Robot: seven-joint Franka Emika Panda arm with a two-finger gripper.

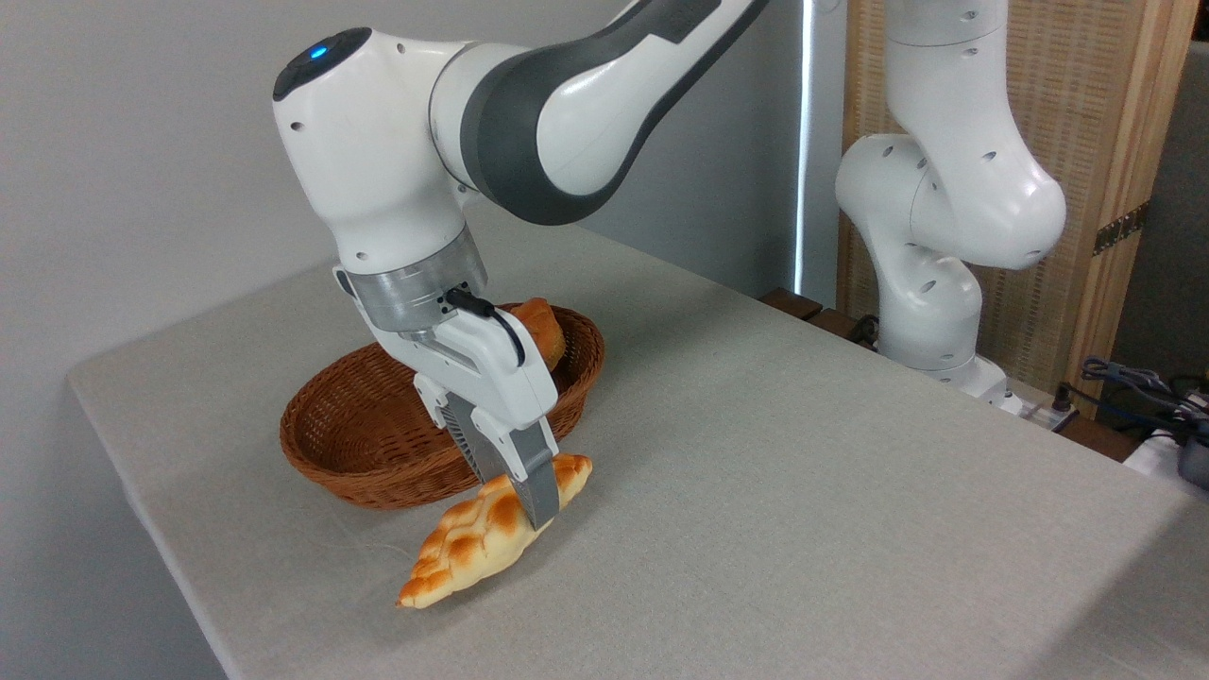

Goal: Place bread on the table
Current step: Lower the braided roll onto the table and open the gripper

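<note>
The bread (472, 543), a long braided loaf, pale yellow with golden-brown patches, is held above the grey-beige table (803, 472) just in front of the basket. Its near tip points toward the table's front edge. My gripper (519, 491) comes down from above with its grey fingers (534, 486) closed across the loaf's far half. The loaf seems to hang clear of the cloth, slightly tilted.
A brown woven oval basket (378, 444) stands directly behind the bread, with a small orange-brown bun (543, 331) at its far end. The arm's white base (930, 312) rises at the table's back right. Cables (1133, 387) lie at the far right.
</note>
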